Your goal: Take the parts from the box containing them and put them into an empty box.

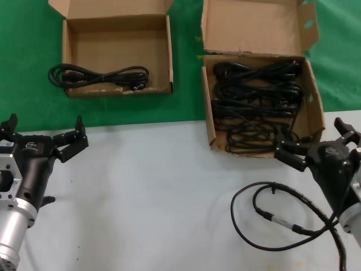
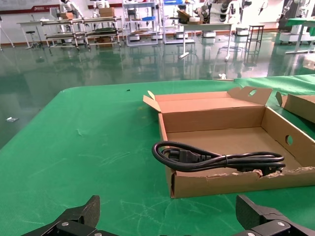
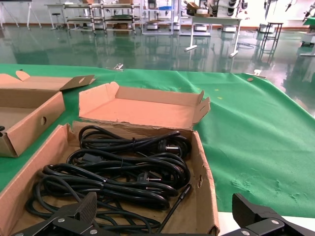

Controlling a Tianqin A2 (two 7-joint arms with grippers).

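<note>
The box with the tall lid flap and oval-holed tabs [image 1: 207, 116] stands at the back right and holds several coiled black cables [image 1: 256, 101]. The shallow box stands at the back left with one black cable [image 1: 101, 76] lying along its front. My right gripper [image 1: 316, 138] is open and empty, just in front of the full box's front right corner; the right wrist view shows it [image 3: 165, 204] over that box's near rim [image 3: 204, 196] and cables [image 3: 123, 172]. My left gripper [image 1: 44, 131] is open and empty over the white table.
The shallow box sits on green cloth [image 1: 186, 107], the full box only partly; the white table [image 1: 146, 197] lies in front. A loose black cable [image 1: 271, 217] loops on the white table beside my right arm. The left wrist view shows the shallow box [image 2: 221, 182] and its cable [image 2: 216, 160] ahead of the left gripper [image 2: 167, 209].
</note>
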